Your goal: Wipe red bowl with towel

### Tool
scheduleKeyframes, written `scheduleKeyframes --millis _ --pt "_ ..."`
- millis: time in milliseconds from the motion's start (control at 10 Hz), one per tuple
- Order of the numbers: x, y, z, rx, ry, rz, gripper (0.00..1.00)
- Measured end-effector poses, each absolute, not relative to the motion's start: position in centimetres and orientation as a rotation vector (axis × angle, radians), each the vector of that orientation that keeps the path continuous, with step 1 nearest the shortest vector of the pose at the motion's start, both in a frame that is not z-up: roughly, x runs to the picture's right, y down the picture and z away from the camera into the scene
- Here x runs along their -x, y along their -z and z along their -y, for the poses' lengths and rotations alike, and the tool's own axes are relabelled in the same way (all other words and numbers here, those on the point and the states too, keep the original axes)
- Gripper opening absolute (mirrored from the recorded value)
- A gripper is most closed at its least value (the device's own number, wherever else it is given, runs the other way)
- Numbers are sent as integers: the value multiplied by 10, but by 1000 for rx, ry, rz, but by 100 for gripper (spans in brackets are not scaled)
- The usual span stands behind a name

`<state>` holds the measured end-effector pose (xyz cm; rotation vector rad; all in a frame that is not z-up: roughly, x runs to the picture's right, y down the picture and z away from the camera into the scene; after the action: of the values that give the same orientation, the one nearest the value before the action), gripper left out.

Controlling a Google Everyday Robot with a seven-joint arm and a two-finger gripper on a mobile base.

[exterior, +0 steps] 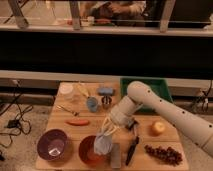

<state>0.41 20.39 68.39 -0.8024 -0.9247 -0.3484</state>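
Note:
The red bowl [88, 150] sits at the front of the wooden table, right of the purple bowl [54, 145]. My gripper [111, 128] is just above and right of the red bowl, pointing down. It is shut on the towel [103, 143], a pale grey-blue cloth that hangs crumpled from it. The towel's lower end covers the red bowl's right side; whether it touches the inside is hidden.
A grey bar [116, 155] and a black-handled tool [132, 148] lie right of the red bowl. Grapes [162, 154] and an orange fruit [158, 128] are at the right. A green tray [155, 89], sponge [105, 91], blue cup [92, 104] and carrot [77, 121] lie behind.

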Motion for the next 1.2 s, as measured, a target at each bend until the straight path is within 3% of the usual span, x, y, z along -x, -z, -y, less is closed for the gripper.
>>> scheduleKeyframes --millis 1200 --pt "0 -654 -254 899 440 898 2"
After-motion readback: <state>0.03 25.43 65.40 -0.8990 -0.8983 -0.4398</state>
